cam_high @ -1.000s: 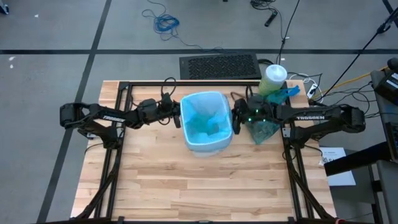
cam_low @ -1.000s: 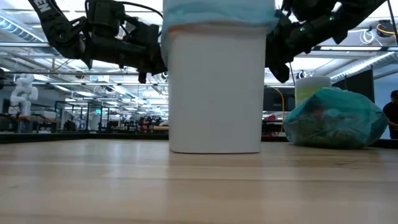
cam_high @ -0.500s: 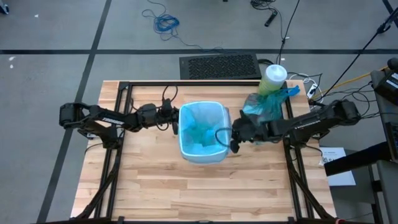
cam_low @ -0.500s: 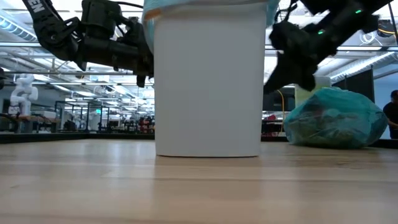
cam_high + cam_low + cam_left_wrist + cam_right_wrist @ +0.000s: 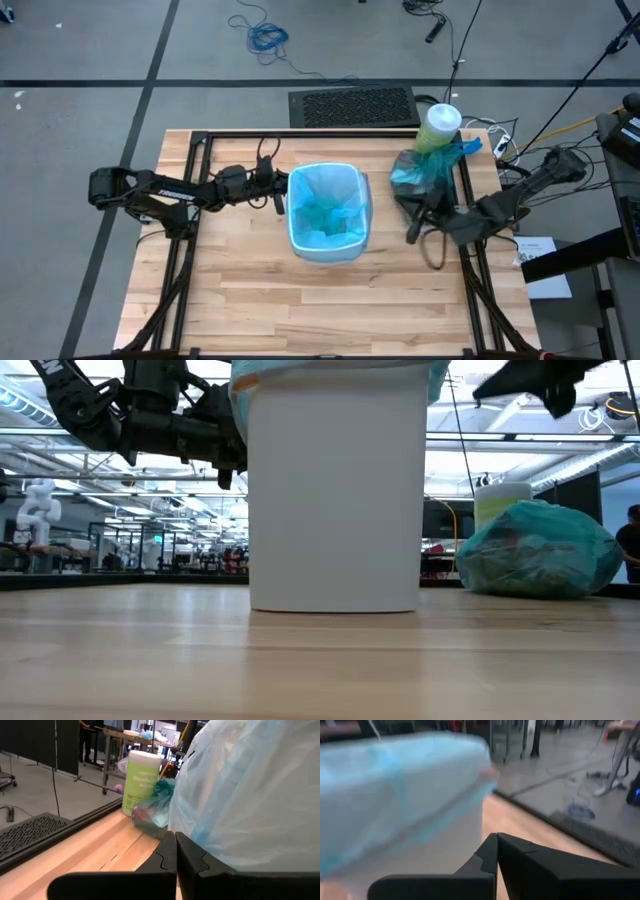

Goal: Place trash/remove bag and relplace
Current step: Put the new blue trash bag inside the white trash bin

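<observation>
high view: left gripper (image 5: 281, 192) closed at bin (image 5: 328, 250) rim centre-frame, right gripper (image 5: 410, 235) closed, clear; tuck liner (image 5: 325, 205) evenly.

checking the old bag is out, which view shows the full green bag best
The low view: the green bag sits whole on the table. The high view shows it from above beside the canister. Left wrist catches only part; right wrist misses it.
</observation>
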Motion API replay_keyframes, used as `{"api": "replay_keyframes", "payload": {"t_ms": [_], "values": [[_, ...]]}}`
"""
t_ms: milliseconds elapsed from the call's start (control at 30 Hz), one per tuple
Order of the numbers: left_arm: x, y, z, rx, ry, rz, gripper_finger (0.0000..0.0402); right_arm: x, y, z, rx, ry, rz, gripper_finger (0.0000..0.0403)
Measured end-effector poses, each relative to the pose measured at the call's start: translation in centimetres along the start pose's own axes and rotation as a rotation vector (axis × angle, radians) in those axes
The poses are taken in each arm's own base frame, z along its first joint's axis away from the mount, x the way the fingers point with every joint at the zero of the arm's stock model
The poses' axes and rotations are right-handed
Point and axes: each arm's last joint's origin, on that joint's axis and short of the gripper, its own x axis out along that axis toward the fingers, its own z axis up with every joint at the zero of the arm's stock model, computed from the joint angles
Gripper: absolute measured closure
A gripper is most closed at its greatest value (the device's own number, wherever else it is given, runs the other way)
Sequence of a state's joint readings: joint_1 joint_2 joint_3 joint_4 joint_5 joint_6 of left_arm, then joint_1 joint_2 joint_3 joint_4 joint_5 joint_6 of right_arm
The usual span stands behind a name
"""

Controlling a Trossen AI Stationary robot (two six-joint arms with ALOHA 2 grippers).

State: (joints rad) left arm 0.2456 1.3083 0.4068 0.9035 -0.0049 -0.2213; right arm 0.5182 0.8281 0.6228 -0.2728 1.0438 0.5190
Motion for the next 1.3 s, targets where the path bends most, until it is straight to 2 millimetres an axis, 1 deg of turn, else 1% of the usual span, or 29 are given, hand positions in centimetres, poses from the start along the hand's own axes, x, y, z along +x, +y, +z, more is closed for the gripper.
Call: {"api": "replay_keyframes", "payload": {"t_ms": [100,200,300,400,533,733,900,1033,1167,1233,1300], "values": [[0.0,0.1,0.0,0.001,-0.001,0.004,0.0402,-0.3,-0.1,1.0,-0.003,-0.062,0.004,0.0403],[0.1,0.4,0.3,0.001,-0.018,0.015,0.0401,0.4,0.0,1.8,-0.04,-0.095,0.006,0.0403],[0.5,0.8,1.3,0.001,-0.051,0.032,0.0402,1.6,-0.3,2.8,-0.035,-0.127,0.024,0.0403],[0.8,1.1,2.1,0.003,-0.071,0.021,0.0402,3.2,-0.5,3.5,-0.031,-0.146,0.092,0.0403],[0.9,1.3,2.5,0.006,-0.08,0.002,0.0402,5.5,-1.1,3.8,-0.029,-0.143,0.14,0.0403],[0.9,1.4,2.4,0.005,-0.069,0.003,0.0402,8.9,-1.5,2.5,-0.027,-0.052,0.158,0.0403],[1.0,1.3,2.3,0.003,-0.054,-0.014,0.0402,10.8,-1.6,1.2,-0.02,0.021,0.126,0.0403],[1.0,1.4,2.0,-0.005,-0.025,-0.009,0.0402,11.7,-1.2,0.1,-0.009,0.075,0.133,0.0403],[1.0,1.2,1.8,-0.008,-0.003,-0.012,0.0402,12.2,-0.5,-1.3,-0.004,0.148,0.134,0.0403],[1.0,1.0,1.8,-0.005,-0.001,-0.02,0.0402,12.1,-0.3,-2.1,-0.013,0.205,0.126,0.0403],[1.0,0.9,1.7,-0.001,0.005,-0.025,0.0402,11.4,-0.1,-2.6,-0.038,0.235,0.086,0.0403]]}}
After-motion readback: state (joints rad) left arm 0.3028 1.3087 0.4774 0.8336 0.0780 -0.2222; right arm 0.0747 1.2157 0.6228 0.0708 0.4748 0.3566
